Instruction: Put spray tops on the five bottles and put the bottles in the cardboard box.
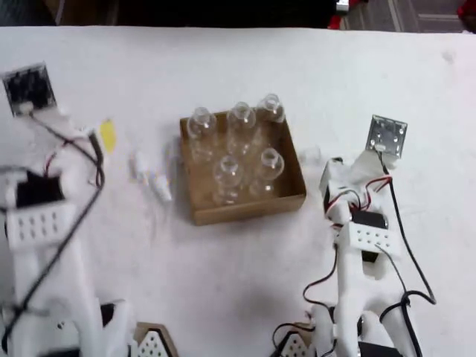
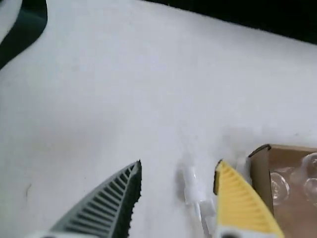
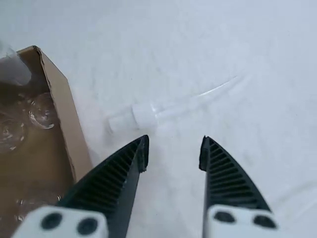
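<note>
Five clear plastic bottles (image 1: 228, 172) stand in the brown cardboard box (image 1: 245, 208) at centre of the high view, all w/o tops as far as I can tell. So boxing looks done early and capping isn't started. Small clear spray tops (image 1: 158, 186) lie on the white table (image 1: 223, 74) left of the box; another spray top (image 3: 143, 115) lies just right of it. Left gripper (image 2: 179, 166): jaws apart, a top between them, nothing gripped. Right gripper (image 3: 174, 141): jaws apart, empty, near its top.
</note>
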Robot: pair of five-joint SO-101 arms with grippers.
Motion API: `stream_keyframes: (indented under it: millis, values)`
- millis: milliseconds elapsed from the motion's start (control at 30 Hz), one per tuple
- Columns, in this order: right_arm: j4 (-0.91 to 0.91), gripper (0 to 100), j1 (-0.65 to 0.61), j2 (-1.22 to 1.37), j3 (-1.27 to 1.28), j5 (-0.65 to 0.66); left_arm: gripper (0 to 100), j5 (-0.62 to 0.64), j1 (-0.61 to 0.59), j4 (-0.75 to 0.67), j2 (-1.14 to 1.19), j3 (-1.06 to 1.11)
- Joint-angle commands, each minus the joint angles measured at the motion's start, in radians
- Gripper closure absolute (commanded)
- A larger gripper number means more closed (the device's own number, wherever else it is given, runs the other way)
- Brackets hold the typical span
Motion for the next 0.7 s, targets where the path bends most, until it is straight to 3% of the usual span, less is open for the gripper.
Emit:
stream_keyframes:
  millis: [0,300,500,667]
  values:
    - [-0.019,85.3,0.010,0.001,-0.003,0.046,77,0.014,-0.008,0.155,0.265,-0.249]
    - [-0.048,85.3,-0.021,0.005,0.002,0.054,77,0.063,0.064,0.186,0.664,-0.410]
    - [-0.048,85.3,-0.021,0.005,0.002,0.054,77,0.213,0.061,0.158,0.906,-0.562]
    - [-0.048,85.4,-0.021,0.005,0.002,0.054,78,0.232,0.059,0.167,1.059,-0.660]
